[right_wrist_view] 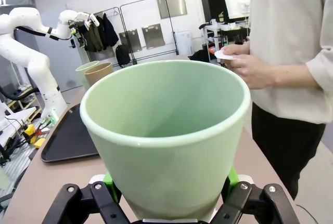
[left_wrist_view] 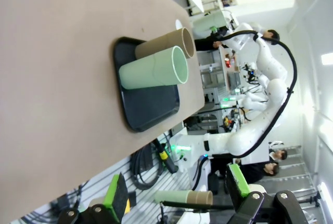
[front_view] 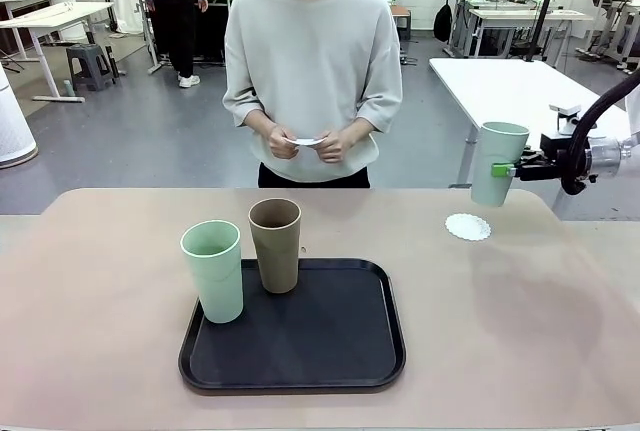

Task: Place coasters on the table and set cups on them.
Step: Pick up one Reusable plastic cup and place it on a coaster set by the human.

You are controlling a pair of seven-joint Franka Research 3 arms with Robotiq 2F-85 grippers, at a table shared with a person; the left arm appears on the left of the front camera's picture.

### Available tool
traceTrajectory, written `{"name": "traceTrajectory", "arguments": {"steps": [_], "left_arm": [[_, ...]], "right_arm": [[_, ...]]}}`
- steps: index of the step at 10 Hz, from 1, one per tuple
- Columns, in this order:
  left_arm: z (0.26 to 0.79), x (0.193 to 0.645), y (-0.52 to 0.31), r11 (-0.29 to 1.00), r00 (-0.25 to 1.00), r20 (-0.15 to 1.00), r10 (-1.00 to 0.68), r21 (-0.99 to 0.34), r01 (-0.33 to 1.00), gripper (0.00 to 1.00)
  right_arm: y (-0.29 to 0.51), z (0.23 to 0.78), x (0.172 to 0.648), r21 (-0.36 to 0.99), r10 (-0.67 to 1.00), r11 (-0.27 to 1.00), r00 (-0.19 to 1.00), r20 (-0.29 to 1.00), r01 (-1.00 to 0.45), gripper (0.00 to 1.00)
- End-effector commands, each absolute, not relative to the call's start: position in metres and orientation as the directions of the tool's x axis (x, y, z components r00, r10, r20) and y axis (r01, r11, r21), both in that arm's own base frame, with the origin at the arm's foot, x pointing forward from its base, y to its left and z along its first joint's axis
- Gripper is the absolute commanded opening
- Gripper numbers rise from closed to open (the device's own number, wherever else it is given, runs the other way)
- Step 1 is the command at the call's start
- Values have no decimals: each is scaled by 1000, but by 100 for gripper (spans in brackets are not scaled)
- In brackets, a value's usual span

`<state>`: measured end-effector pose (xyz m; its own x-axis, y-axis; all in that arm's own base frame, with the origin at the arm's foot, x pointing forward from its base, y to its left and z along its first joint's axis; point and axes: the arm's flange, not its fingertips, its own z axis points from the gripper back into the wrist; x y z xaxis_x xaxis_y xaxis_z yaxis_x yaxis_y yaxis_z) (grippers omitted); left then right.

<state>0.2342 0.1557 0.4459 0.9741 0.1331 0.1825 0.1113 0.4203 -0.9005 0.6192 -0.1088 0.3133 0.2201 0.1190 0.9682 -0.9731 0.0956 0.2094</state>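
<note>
We see the right tool (front_view: 503,169) clamped on the wall of a pale mint cup (front_view: 497,151), holding it upright in the air, clear of the surface (front_view: 100,331). Taking the person's side as twelve o'clock, this held cup hangs near the surface's two o'clock corner, above and just beside a white coaster (front_view: 468,227) lying flat there.

We judge the step in hand to be setting this first cup on that coaster. The next move calls for a small shift over the coaster's centre, a straight descent with the cup upright, then release.

The left tool (left_wrist_view: 177,190) hangs wide open, holding nothing. A second mint cup (front_view: 214,271) and a brown cup (front_view: 275,246) stand side by side at the ten o'clock corner of a black tray (front_view: 330,351) in the middle. At twelve o'clock, off the surface, the person's hands (front_view: 283,141) hold a thin white paper (front_view: 305,141), likely further coasters.

The coaster lies near the far edge and rounded corner, so overshoot is a risk. Bare surface lies at nine and three o'clock of the tray.
</note>
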Motion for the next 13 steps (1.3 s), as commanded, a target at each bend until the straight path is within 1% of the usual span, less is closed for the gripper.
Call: {"name": "traceTrajectory", "arguments": {"steps": [1,2,7,8,13], "left_arm": [[446,234,157,419,971,193,140,-900,118,100],[446,234,157,419,971,193,140,-900,118,100],[446,234,157,419,971,193,140,-900,118,100],[446,234,157,419,971,193,140,-900,118,100],[446,234,157,419,971,193,140,-900,118,100]], "right_arm": [[-103,318,624,200,111,122,214,970,-972,86],[-109,313,619,209,119,96,220,968,-973,86],[-111,312,619,209,118,104,221,968,-972,86],[-106,306,618,181,130,48,185,974,-982,86],[-82,284,618,93,115,-44,87,990,-995,86]]}}
